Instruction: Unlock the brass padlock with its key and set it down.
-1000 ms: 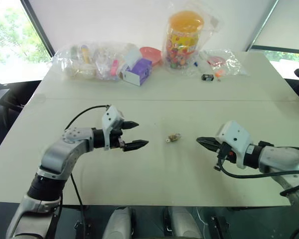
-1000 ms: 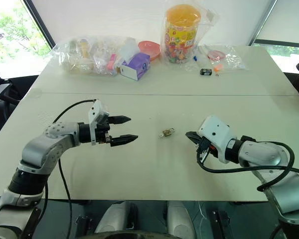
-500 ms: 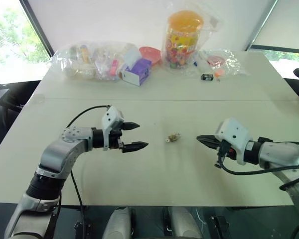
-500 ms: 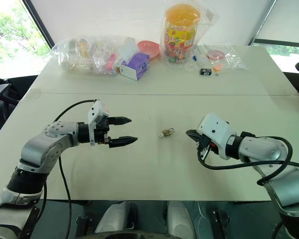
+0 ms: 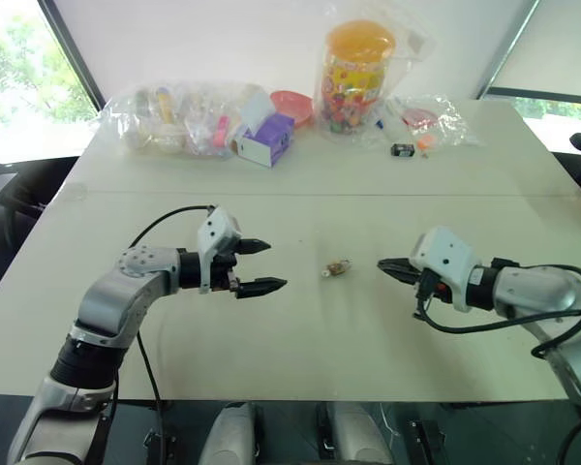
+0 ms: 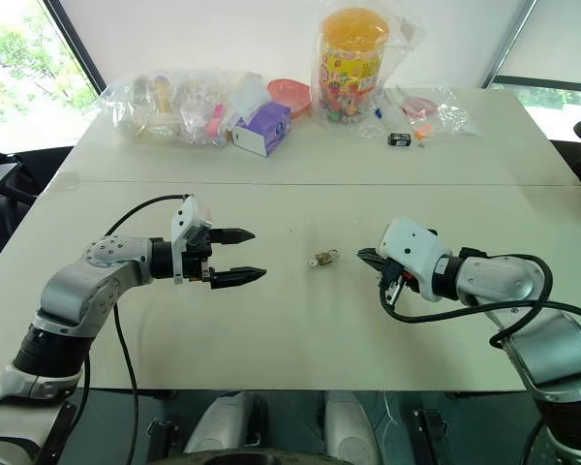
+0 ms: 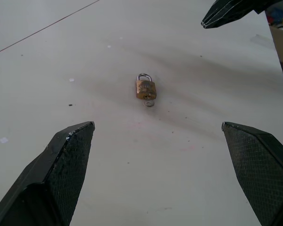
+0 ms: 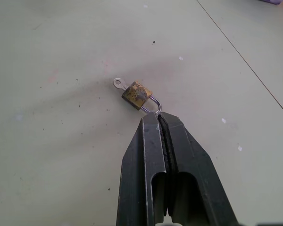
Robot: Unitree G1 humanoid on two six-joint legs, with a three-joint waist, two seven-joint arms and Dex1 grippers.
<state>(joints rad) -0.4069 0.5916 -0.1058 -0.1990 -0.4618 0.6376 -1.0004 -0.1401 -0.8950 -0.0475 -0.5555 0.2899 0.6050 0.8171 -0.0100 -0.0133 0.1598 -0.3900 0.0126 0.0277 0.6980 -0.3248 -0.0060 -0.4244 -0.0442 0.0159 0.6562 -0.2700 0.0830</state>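
Padlock (image 5: 338, 267) of brass lies flat on the pale table (image 5: 300, 339), about midway between the two claws, touching neither. In the head views the left claw (image 5: 257, 265) hangs to the left of it with its two black fingers spread wide, pointing right toward the lock. The right claw (image 5: 385, 267) sits just right of the lock, fingers pressed together on nothing, tip aimed left at it. At the far edge of the table stand clear bags (image 5: 179, 118) of small things, a purple box (image 5: 267, 139), a candy jar (image 5: 356, 76) with an orange lid and a small black item (image 5: 403, 150).

From the left wrist, the padlock (image 7: 145, 89) lies ahead between the wide fingers (image 7: 61, 174), shackle pointing away, with the right claw's tip beyond it.

From the right wrist, the closed fingers (image 8: 153, 160) end just beside the silvery shackle of the padlock (image 8: 137, 94), and a small key (image 8: 119, 84) sticks out of the lock's other end.
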